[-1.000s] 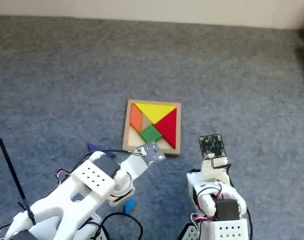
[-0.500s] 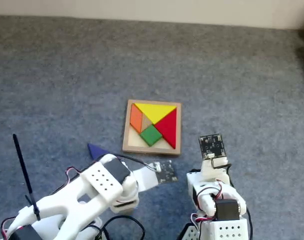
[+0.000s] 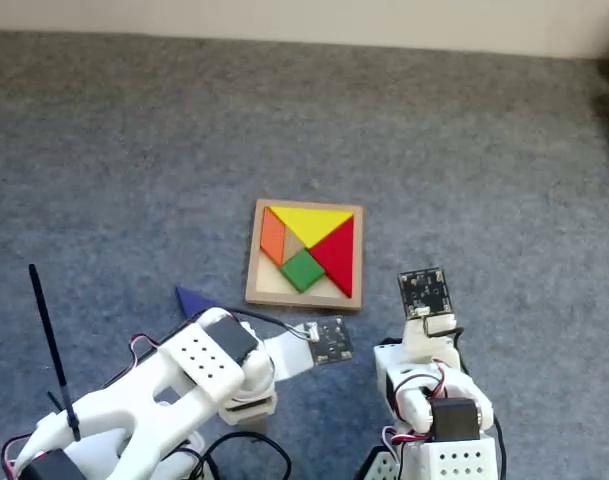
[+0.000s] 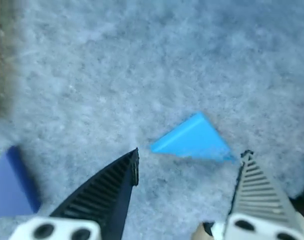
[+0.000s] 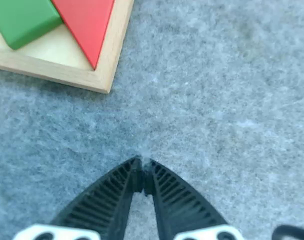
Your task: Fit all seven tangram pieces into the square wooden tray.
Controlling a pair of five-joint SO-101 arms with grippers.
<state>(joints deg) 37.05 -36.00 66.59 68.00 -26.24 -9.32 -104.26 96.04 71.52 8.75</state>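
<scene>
**Operator:** Left pincer (image 4: 191,151): status?

**Technician:** Jaws apart, nothing held, pointing down at the tabletop (image 3: 134,150). The light blue triangle (image 4: 191,140) lies flat on the grey surface between the two fingertips. One tip is very close to a corner of the piece, but contact cannot be confirmed.

**Operator:** Right pincer (image 5: 142,165)?

**Technician:** Jaws together and empty, above bare tabletop just beside a corner of the square wooden tray (image 5: 57,74).

**Operator:** Location of the remaining pieces?

**Technician:** The yellow triangle (image 3: 309,222), red triangle (image 3: 336,255), green square (image 3: 302,268) and orange piece (image 3: 272,240) are seated in the tray. Bare wood remains along the tray edge nearest the arms. The dark blue piece (image 3: 192,300) lies on the tabletop near the tray corner on the left arm's side.

**Operator:** Handling characteristics of the light blue triangle?

**Technician:** Judged to be thin, rigid and light, with smooth painted faces that are probably slippery. It sits low on a soft, fibrous surface, so the fingertips must likely press down into the nap to reach its edges.

**Operator:** Recommended hold?

**Technician:** Take it by the edges, across the middle, with one finger on the long side. No two sides are parallel, so expect it to swivel or squirt out as the jaws close. Close slowly.
</scene>
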